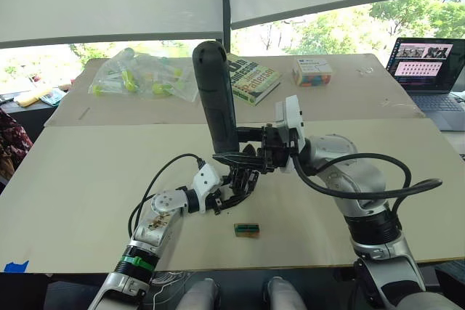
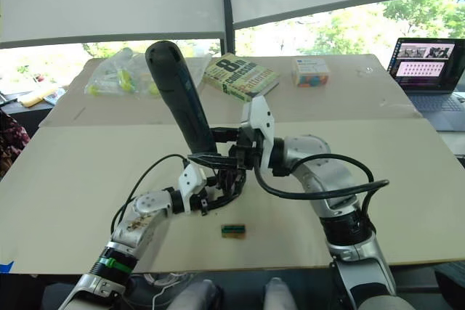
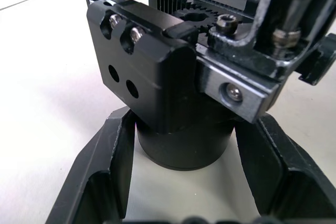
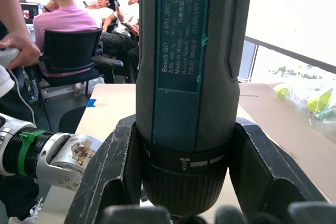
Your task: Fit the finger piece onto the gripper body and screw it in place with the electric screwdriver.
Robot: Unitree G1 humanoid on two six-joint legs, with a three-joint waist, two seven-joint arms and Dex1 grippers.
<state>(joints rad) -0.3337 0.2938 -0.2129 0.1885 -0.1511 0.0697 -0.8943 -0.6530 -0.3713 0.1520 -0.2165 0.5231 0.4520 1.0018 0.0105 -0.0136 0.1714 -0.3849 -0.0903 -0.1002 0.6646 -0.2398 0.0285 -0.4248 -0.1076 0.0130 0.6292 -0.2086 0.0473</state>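
The electric screwdriver [image 1: 216, 99] stands nearly upright over the table's middle, rounded end up, with my right gripper [image 1: 236, 152] shut on its lower barrel [image 4: 189, 77]. Its thin metal bit [image 3: 286, 30] comes down onto a screw at the top of the gripper body [image 3: 184, 140]. My left gripper [image 1: 232, 190] is shut on that body's round dark base, one finger [image 3: 113, 171] on each side, holding it on the table. A black block with two screws and two holes [image 3: 139, 61] sits on the body's top. I cannot tell the finger piece apart from the body's other black parts.
A small green-and-brown block [image 1: 246, 229] lies just in front of the grippers. At the table's far side are a plastic bag of parts [image 1: 142, 76], a book [image 1: 251, 78], a small box [image 1: 312, 72] and a laptop [image 1: 429, 70]. Seated people [image 4: 68, 19] show behind.
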